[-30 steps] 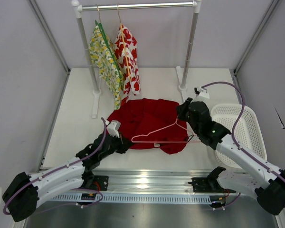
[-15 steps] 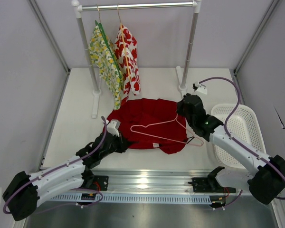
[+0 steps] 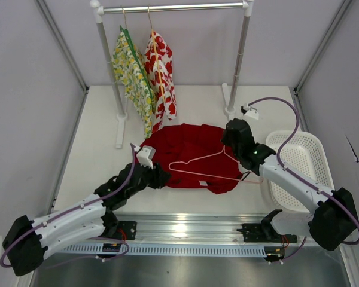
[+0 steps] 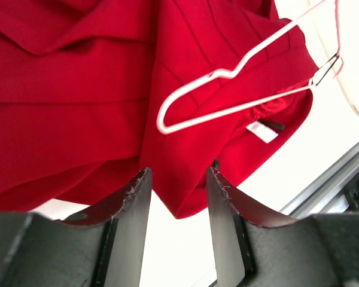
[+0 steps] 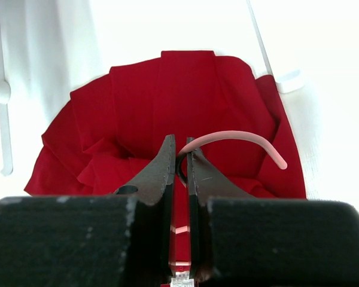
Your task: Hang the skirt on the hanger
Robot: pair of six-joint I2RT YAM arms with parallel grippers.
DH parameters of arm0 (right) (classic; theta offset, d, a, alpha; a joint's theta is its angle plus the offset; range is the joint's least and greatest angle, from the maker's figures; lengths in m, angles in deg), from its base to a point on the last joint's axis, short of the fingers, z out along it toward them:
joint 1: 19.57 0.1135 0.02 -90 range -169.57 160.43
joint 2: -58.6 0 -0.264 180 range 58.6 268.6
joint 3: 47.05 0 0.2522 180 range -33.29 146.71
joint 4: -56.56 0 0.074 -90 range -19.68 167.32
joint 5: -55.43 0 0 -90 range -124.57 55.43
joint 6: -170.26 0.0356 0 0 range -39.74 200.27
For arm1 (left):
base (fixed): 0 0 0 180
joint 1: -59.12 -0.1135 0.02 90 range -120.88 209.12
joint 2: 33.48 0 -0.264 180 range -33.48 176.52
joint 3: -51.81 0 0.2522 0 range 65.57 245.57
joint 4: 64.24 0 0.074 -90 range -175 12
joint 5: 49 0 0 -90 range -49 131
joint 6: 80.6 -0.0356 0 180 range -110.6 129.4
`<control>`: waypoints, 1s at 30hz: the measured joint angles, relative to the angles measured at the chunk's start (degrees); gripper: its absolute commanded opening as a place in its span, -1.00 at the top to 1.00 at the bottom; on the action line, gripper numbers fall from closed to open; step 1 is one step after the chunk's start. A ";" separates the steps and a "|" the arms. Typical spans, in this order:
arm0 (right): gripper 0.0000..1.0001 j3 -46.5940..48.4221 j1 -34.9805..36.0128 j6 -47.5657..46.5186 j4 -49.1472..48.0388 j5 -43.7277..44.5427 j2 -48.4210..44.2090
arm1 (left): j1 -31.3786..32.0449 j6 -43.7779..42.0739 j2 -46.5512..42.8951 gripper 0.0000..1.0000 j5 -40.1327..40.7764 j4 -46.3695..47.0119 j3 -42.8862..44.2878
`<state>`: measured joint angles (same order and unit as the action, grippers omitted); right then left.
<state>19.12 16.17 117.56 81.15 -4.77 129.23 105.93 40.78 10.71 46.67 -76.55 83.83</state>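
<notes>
Each arm had smooth white shells over its long links, the left arm (image 3: 78,218) and the right arm (image 3: 293,182) alike, with bulky black housings at the joints. A thin purple cable (image 3: 274,99) ran along each arm and looped free near the wrist, where a small white camera block (image 3: 145,155) sat. Black base plates (image 3: 260,231) bolted them to the near rail. The left fingers (image 4: 131,221) were dark grey with chipped, pale-scuffed edges. The right fingers (image 5: 161,173) were black and tapered to narrow tips.
</notes>
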 measured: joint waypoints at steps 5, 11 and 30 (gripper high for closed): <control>1.00 0.00 0.02 0.00 0.00 0.44 0.15 | 2.16 -1.49 -0.17 0.03 3.17 -1.70 1.77; 1.00 0.00 0.02 0.02 0.00 0.61 0.15 | 7.93 -3.41 2.73 0.13 7.43 -4.59 5.44; 1.00 0.00 0.02 0.13 0.02 0.57 0.15 | 18.93 -2.60 25.44 0.25 18.34 -15.69 21.75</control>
<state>19.12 16.20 117.69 81.17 -4.20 129.39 124.86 38.18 36.15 65.01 -92.24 105.58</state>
